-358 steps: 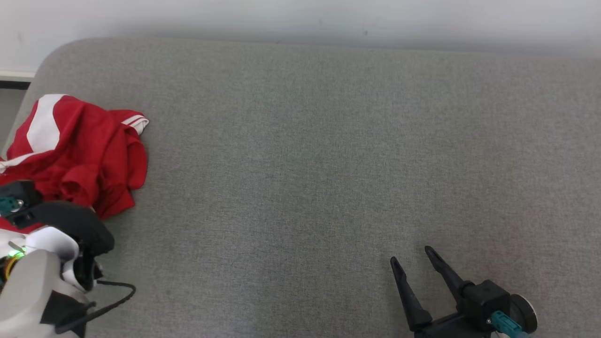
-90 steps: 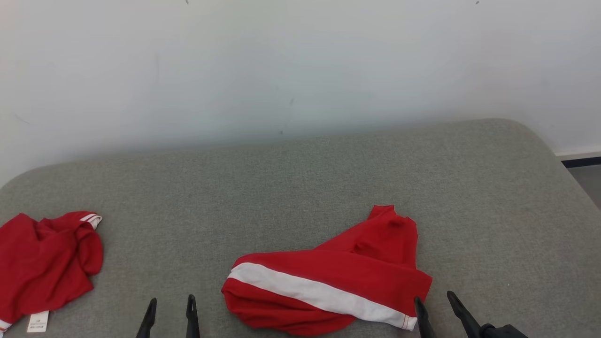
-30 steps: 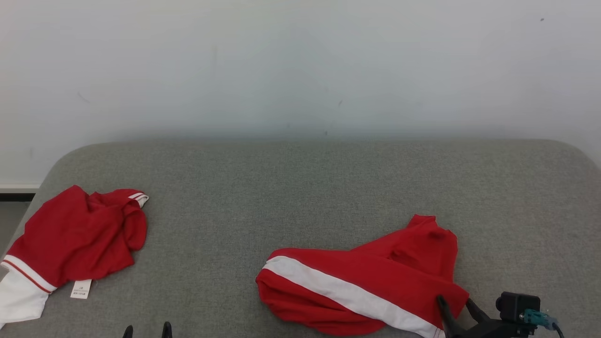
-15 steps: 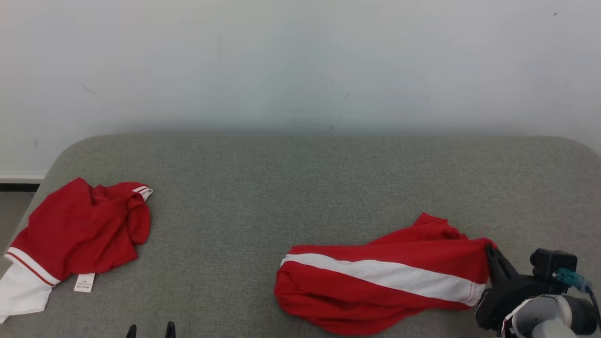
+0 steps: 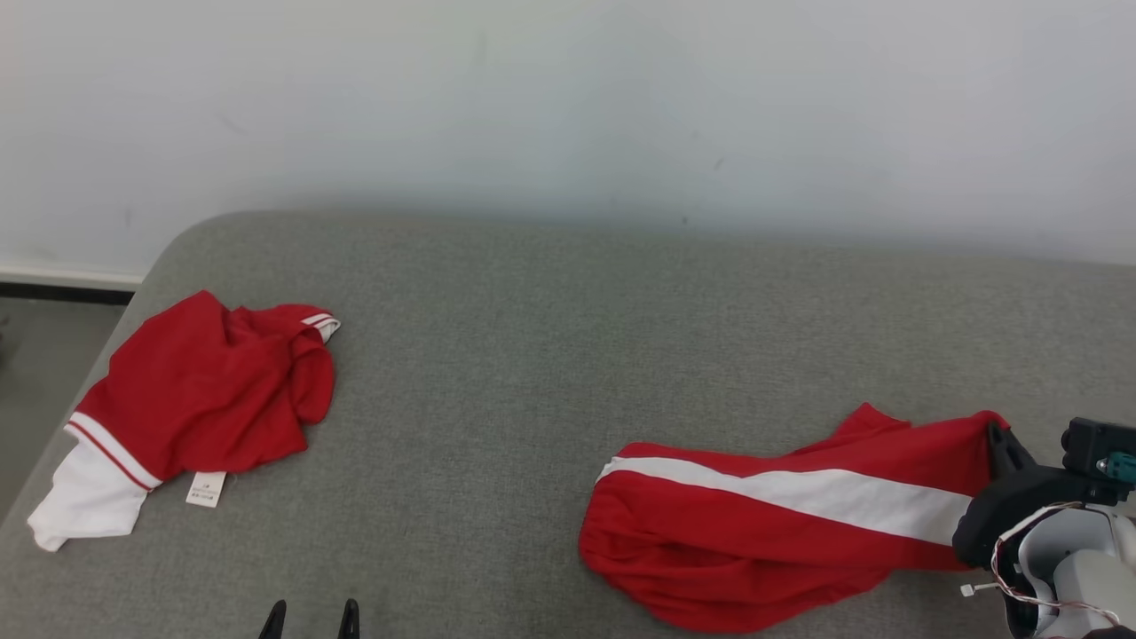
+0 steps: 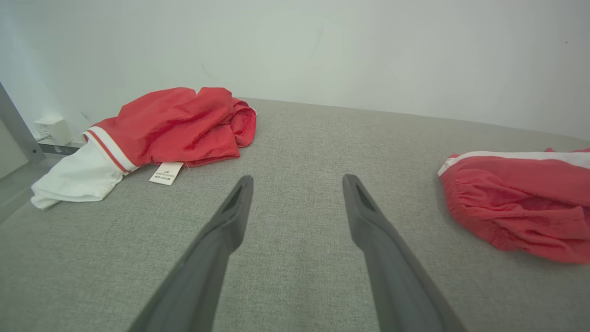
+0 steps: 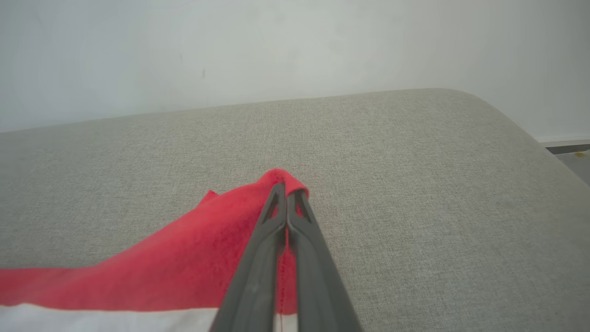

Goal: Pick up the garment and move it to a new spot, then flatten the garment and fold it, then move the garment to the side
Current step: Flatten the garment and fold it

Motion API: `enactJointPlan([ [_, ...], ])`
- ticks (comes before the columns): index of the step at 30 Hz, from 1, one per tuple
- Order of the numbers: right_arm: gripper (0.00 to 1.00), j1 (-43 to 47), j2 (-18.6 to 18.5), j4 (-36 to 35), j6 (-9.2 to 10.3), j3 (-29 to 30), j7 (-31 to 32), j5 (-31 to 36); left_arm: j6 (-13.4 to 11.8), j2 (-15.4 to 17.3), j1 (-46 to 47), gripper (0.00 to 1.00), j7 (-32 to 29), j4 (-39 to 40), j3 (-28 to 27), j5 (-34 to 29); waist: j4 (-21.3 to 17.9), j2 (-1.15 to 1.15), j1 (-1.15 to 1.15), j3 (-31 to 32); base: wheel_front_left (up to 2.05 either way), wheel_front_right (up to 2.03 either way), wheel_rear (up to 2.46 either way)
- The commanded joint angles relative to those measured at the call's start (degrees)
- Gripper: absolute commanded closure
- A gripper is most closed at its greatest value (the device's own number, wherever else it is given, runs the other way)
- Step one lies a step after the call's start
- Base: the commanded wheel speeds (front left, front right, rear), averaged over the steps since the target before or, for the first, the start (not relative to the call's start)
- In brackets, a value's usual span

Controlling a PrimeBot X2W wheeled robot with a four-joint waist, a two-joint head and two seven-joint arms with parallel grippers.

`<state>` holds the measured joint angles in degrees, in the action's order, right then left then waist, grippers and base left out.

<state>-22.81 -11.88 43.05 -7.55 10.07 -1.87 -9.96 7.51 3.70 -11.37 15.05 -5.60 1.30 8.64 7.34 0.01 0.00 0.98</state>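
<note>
A bare pale wall (image 5: 568, 106) stands behind a long worktop (image 5: 532, 355) covered in grey fabric with rounded corners.

At the lower right of the head view the right hand (image 5: 996, 432) is clamped tight on the far right end of the garment (image 5: 781, 524), a red piece with one broad white stripe. Its wrist view shows the two fingers pressed together with a peak of red cloth (image 7: 184, 272) pinched at the tips (image 7: 286, 189) and lifted a little off the fabric. From that pinch the garment trails leftward across the lower right of the frame. Most of it lies on the worktop, bunched and creased, with the gathered edge at its left end.

At the bottom edge, left of centre, the left hand (image 5: 312, 608) shows only its fingertips. They are spread wide with nothing between them and point over bare fabric. In its wrist view (image 6: 298, 180) the garment's gathered end (image 6: 516, 203) lies off to the right, well apart.

A second garment (image 5: 204, 390), red with a white end, sits crumpled at the left of the frame, with a small tag (image 5: 206, 488) beside it.

As I read it, the garment is already at its new spot and the job is at the start of the flattening. The grip is made, but the cloth is barely raised. Finishing the flattening, folding and setting it aside are all yet to do.
</note>
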Motion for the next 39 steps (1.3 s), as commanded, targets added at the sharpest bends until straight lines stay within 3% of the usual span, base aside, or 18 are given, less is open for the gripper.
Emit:
enactJointPlan([
  [1, 1.0, -1.2, -0.1, 1.2, 0.13, 0.6, -0.7, 0.7, -0.1, 0.4, 0.9, 0.0, 0.2, 0.4, 0.2, -0.4, 1.6, -0.01, 0.0, -1.4, 0.0, 0.0, 0.0],
  [3, 1.0, -2.3, -0.4, 2.9, 0.13, 1.1, -1.4, 1.4, -0.1, 0.5, 1.1, 0.0, 0.2, 0.5, 0.3, -0.3, 2.1, -0.01, 0.0, -2.1, 0.0, 0.0, 0.0],
  [5, 0.0, -3.3, -0.2, 4.4, 0.13, 0.8, -2.1, 1.8, -0.1, 0.5, 1.3, 0.0, 0.2, 0.7, 0.1, -0.3, 2.3, -0.01, 0.0, -2.5, 0.0, 0.0, 0.0],
  [12, 0.0, -2.3, 0.7, 6.3, 0.13, -1.3, -5.3, 0.4, -0.1, 0.0, 0.9, 0.0, 0.2, 0.3, -0.8, 0.2, 1.5, -0.01, 0.0, -1.1, 0.0, 0.0, 0.0],
  [20, 0.0, 4.1, 0.3, 2.4, 0.13, -1.5, -7.9, -1.7, -0.1, -0.5, 0.1, 0.0, 0.2, 0.0, -2.3, 0.8, -1.3, -0.01, 0.0, 1.9, 0.0, 0.0, 0.0],
  [26, 0.0, 9.9, 2.0, -4.6, 0.13, -1.8, -9.5, -1.1, -0.1, -0.8, -0.3, 0.0, 0.2, 0.1, -3.5, 1.1, -3.5, -0.01, 0.0, 3.8, 0.0, 0.0, 0.0],
  [39, 0.0, 26.1, 6.4, -26.7, 0.13, -8.7, -13.3, 3.8, -0.9, -0.8, 1.0, 0.0, 0.2, -1.3, -2.8, 3.5, -5.8, -0.01, 0.0, 6.3, 0.0, 0.0, 0.0],
])
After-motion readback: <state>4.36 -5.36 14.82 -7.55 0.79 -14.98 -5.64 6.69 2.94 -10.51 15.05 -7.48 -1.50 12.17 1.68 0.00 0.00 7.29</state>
